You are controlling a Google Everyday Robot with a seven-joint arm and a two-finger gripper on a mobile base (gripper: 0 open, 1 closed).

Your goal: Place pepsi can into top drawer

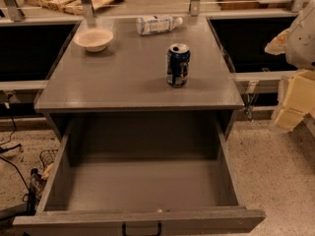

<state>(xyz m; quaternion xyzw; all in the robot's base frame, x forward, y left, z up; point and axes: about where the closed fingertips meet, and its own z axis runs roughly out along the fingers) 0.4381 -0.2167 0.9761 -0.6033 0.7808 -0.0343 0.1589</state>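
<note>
The pepsi can (177, 65) stands upright on the grey cabinet top (123, 82), right of its middle. It is dark blue with a silver top. The top drawer (142, 186) is pulled wide open below the counter and its grey box is empty. Its front panel with a small dark handle (141, 228) sits at the bottom of the view. My gripper (294, 102) shows as pale cream parts at the right edge, beside the cabinet and well to the right of the can, touching neither the can nor the drawer.
A pale bowl (93, 38) sits at the back left of the cabinet top. A clear plastic bottle with a white label (157, 24) lies on its side at the back. Cables and a wire basket (47, 159) lie on the floor at left.
</note>
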